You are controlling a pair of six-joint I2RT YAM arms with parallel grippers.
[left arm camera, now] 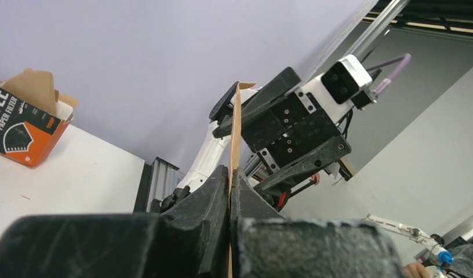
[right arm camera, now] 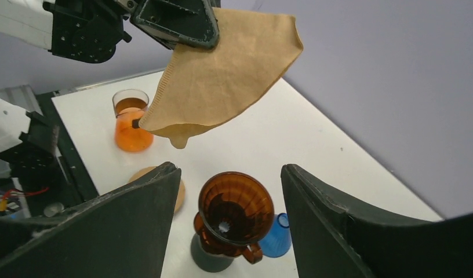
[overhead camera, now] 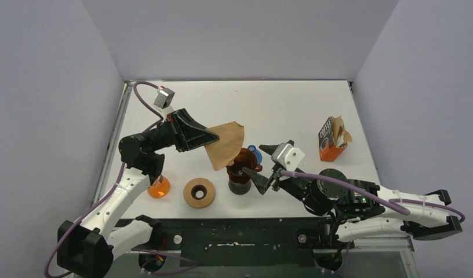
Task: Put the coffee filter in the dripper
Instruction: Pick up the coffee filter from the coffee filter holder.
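Observation:
The brown paper coffee filter (overhead camera: 226,145) hangs in the air, pinched at its edge by my left gripper (overhead camera: 214,138), which is shut on it. Its pointed tip hovers just up and left of the amber glass dripper (overhead camera: 244,161), which stands on a dark base (overhead camera: 240,186). In the left wrist view the filter (left arm camera: 235,124) runs edge-on between the closed fingertips of the left gripper (left arm camera: 230,171). My right gripper (overhead camera: 268,162) is open beside the dripper. In its wrist view the dripper (right arm camera: 237,209) sits below and between the spread fingers of the right gripper (right arm camera: 229,169), untouched, with the filter (right arm camera: 222,81) above.
An orange box of filters (overhead camera: 331,139) stands at the right. An orange-filled glass flask (overhead camera: 159,186) and a wooden ring (overhead camera: 199,192) sit left of the dripper. A small blue cup (overhead camera: 252,150) stands close behind it. Grey walls enclose the table (overhead camera: 280,104).

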